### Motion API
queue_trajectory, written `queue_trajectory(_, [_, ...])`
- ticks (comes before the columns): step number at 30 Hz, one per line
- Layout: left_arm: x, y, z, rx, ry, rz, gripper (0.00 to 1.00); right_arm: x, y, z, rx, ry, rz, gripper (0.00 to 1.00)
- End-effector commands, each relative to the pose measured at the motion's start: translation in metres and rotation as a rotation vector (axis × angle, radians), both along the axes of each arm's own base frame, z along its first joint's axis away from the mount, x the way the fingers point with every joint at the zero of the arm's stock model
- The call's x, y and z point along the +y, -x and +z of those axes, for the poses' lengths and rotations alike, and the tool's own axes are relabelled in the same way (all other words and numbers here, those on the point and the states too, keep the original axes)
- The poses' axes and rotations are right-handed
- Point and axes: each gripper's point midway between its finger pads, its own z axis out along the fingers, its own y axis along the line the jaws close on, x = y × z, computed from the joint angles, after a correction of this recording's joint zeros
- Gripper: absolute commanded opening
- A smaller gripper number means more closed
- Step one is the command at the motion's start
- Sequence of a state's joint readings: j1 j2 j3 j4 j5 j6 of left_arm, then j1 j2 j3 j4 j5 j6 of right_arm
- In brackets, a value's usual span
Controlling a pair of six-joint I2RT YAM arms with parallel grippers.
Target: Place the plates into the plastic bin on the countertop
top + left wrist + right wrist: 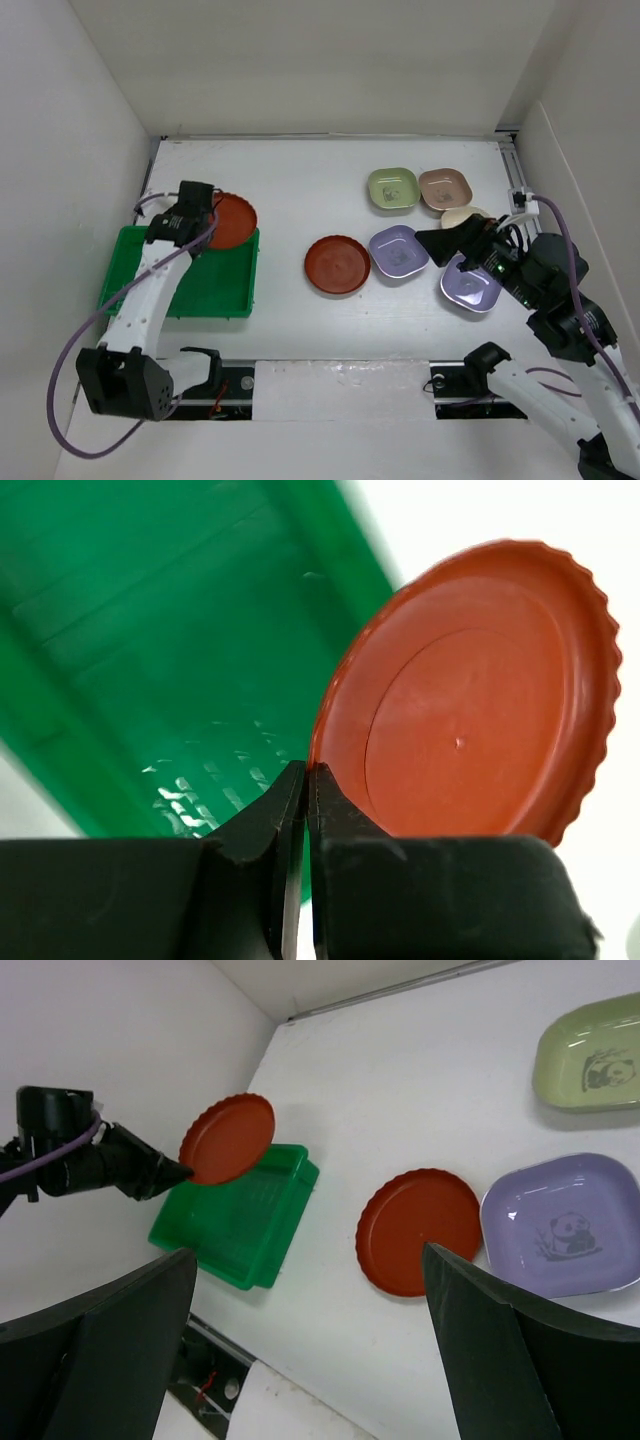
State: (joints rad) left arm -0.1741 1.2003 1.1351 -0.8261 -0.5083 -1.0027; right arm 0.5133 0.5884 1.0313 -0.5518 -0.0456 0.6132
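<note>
Left gripper [208, 218] clenched on red plate [235, 222] rim, left of frame. Plate tilted over bin [215, 285] upper-right corner; bin floor lies below-left of fingers. Right gripper [310, 1350] released, idle near lavender plate [470, 287].

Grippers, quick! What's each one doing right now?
Left gripper: closed, holding the edge of a round reddish-brown plate.
Right gripper: open, holding nothing.
</note>
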Motion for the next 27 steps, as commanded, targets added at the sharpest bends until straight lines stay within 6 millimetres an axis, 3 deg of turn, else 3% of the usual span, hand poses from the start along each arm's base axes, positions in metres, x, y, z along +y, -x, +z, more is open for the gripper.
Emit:
queue_trajectory(1, [0.04,0.031,-0.017,-0.019,0.043,0.203,0.0,0.01,0.008,0.014,-0.056,-0.019,0.069,1.0])
queue_trajectory(3, [0.048,0.039,-0.029,-0.016,0.074,0.209,0.0,0.014,0.01,0.016,-0.055,-0.02,0.089,1.0])
queue_trajectory(12, [0.03,0.06,-0.086,0.048,0.162,0.187,0.0,0.026,0.015,0.016,-0.047,-0.003,0.132,1.0])
queue_trajectory(18, [0.027,0.056,-0.083,0.016,0.154,0.168,0.02,0.022,0.017,0.017,-0.056,-0.008,0.123,1.0])
queue_trajectory(20, [0.024,0.056,-0.083,0.021,0.166,0.151,0.13,0.021,0.016,0.014,-0.049,-0.002,0.114,1.0])
queue_trajectory(22, [0.021,0.052,-0.07,-0.014,0.169,0.135,0.33,0.02,0.015,0.014,-0.049,-0.001,0.103,1.0])
queue_trajectory(24, [0.021,0.052,-0.056,-0.056,0.167,0.124,0.64,0.02,0.015,0.014,-0.049,-0.001,0.103,1.0])
queue_trajectory(26, [0.024,0.053,-0.029,-0.136,0.151,0.119,0.94,0.021,0.012,0.012,-0.041,0.004,0.103,1.0])
queue_trajectory(27, [0.027,0.054,-0.02,-0.155,0.141,0.126,1.0,0.021,0.012,0.012,-0.04,0.004,0.103,1.0])
